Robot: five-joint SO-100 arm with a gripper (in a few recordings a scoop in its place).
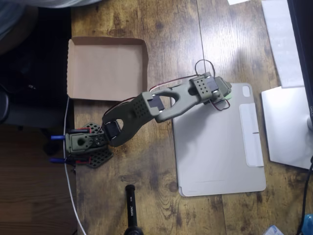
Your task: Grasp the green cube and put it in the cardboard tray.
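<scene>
**A:** Where is your arm right now?

**B:** In the overhead view your olive-green arm [161, 105] reaches from its base at the lower left of the frame up toward the centre right. Its jaws [226, 96] sit over the top edge of the flat grey tablet cover [220, 147] on the wooden worktop [146, 196].

**A:** And the small mint-green cube?

**B:** You can see a sliver of the small mint-green cube [228, 99] at the tip of the arm, right of centre, mostly hidden beneath the wrist. It lies near the cover's top edge.

**A:** Are the jaws closed on it?

**B:** You cannot tell; the wrist hides them from above.

**A:** The tray?

**B:** Your shallow brown cardboard tray [105, 68] sits in the upper left, well apart from the cube, nothing inside it.
</scene>
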